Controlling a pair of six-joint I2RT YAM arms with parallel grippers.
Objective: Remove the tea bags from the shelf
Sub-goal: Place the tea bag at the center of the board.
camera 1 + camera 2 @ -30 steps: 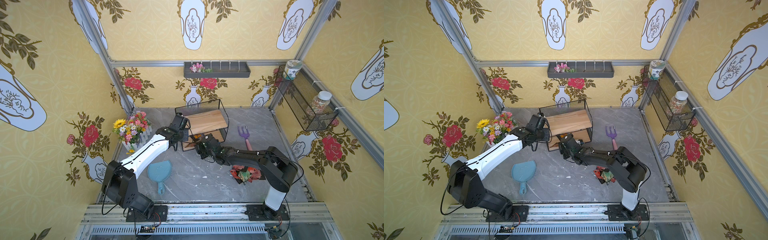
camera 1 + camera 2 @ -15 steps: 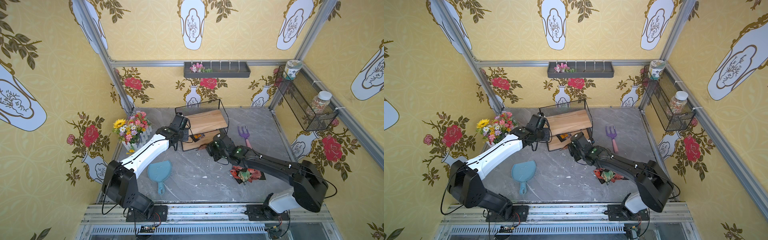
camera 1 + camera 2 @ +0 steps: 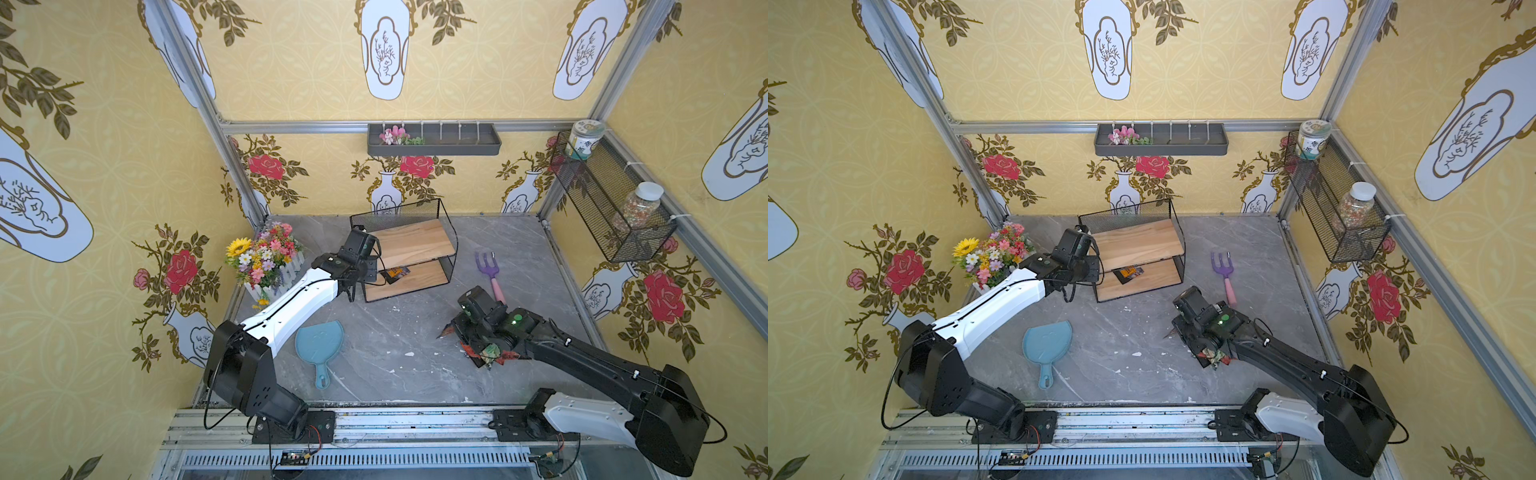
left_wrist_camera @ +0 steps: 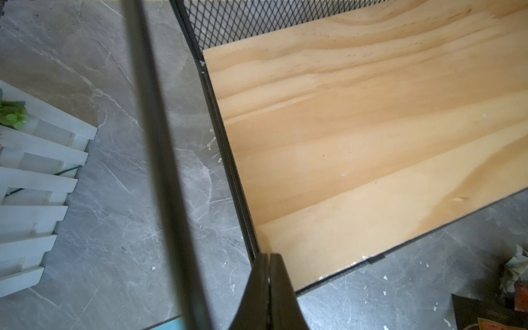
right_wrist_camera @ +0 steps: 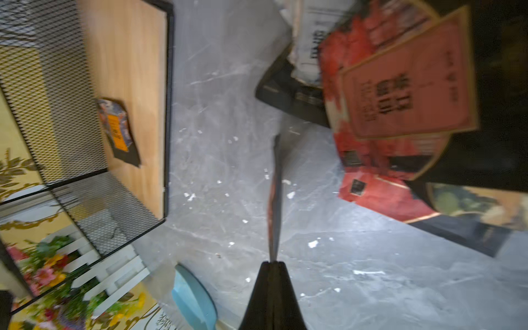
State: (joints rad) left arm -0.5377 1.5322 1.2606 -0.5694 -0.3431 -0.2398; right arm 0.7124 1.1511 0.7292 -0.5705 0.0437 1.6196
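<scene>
**Tea bag (image 5: 275, 194) carried clear of the shelf (image 3: 415, 243)**

Right gripper (image 5: 273, 264), at the shelf's front a second ago, now hangs at 4 o'clock from it, beside the pile of removed sachets (image 3: 492, 353). Its jaws are clamped on the thin tea bag, seen edge-on. Release looks like the next step. One orange-labelled sachet (image 3: 397, 273) remains on the lower board. Left gripper (image 4: 269, 257) has not moved, its jaws pressed together at the shelf's 9 o'clock side wire; whether they pinch it I cannot tell.

Print on tea bags (image 5: 400, 94) blurs beyond reading.
</scene>
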